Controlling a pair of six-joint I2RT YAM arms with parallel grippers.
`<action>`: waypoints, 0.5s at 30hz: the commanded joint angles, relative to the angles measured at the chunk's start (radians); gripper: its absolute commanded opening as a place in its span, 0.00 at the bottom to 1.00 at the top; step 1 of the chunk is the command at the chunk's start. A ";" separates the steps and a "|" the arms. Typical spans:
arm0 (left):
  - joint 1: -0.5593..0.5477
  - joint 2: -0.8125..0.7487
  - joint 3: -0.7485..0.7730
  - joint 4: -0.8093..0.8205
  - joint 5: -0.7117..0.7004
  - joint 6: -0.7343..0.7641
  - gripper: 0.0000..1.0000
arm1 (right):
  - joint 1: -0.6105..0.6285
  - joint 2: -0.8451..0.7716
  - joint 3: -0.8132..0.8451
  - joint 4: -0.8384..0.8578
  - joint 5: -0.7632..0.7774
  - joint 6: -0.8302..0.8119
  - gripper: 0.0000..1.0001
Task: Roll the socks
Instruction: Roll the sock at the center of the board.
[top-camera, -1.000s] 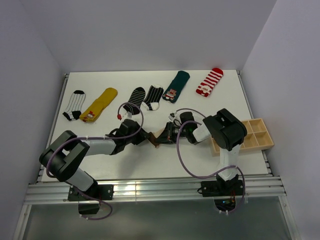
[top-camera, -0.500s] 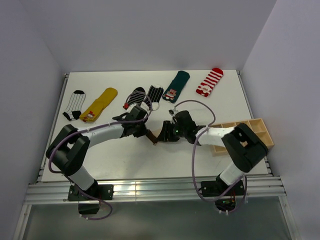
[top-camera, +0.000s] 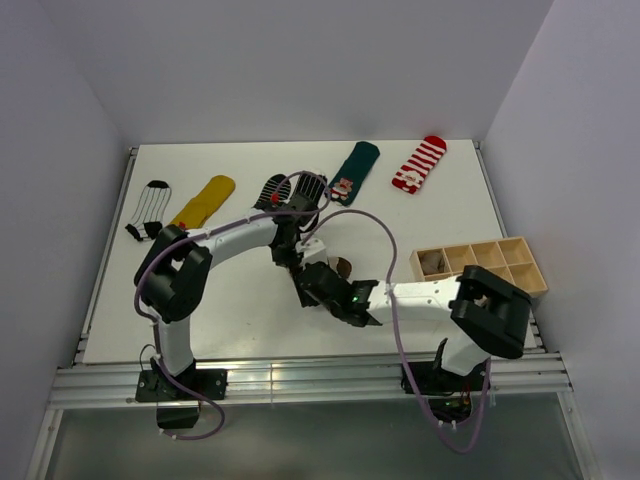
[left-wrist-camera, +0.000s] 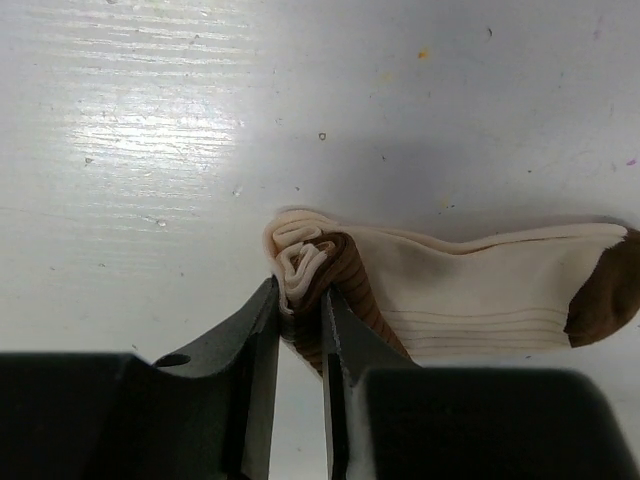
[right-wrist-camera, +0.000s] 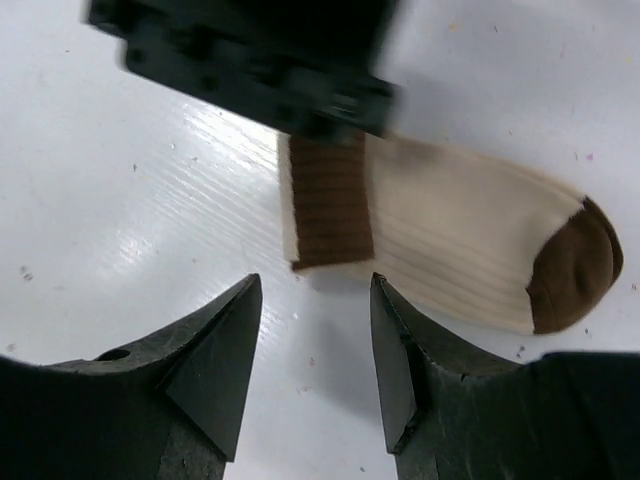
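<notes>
A cream sock with a brown band (left-wrist-camera: 480, 290) and a brown toe lies flat on the white table, its cuff end rolled into a small coil. My left gripper (left-wrist-camera: 300, 312) is shut on that coil. In the right wrist view the same sock (right-wrist-camera: 450, 235) lies just beyond my right gripper (right-wrist-camera: 315, 290), which is open, holds nothing and does not touch it. From above, both grippers meet mid-table, the left gripper (top-camera: 293, 258) and the right gripper (top-camera: 314, 280), and only a brown bit of the sock (top-camera: 340, 266) shows.
Other socks lie in a row at the back: black with white lines (top-camera: 148, 210), yellow (top-camera: 203, 203), two black-and-white ones (top-camera: 272, 190), dark green (top-camera: 353, 165), red-and-white striped (top-camera: 419, 165). A wooden compartment tray (top-camera: 480, 266) sits at the right edge.
My right gripper has opened, let go of the sock and risen a little. The left gripper turned in place, its jaws tightening on the rolled end.
</notes>
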 joint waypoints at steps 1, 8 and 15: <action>-0.009 0.055 0.039 -0.151 -0.019 0.053 0.20 | 0.076 0.081 0.097 0.005 0.247 -0.088 0.55; -0.019 0.090 0.082 -0.185 -0.019 0.070 0.21 | 0.145 0.214 0.212 -0.012 0.353 -0.144 0.57; -0.020 0.082 0.053 -0.154 0.009 0.070 0.20 | 0.145 0.351 0.283 -0.066 0.393 -0.138 0.55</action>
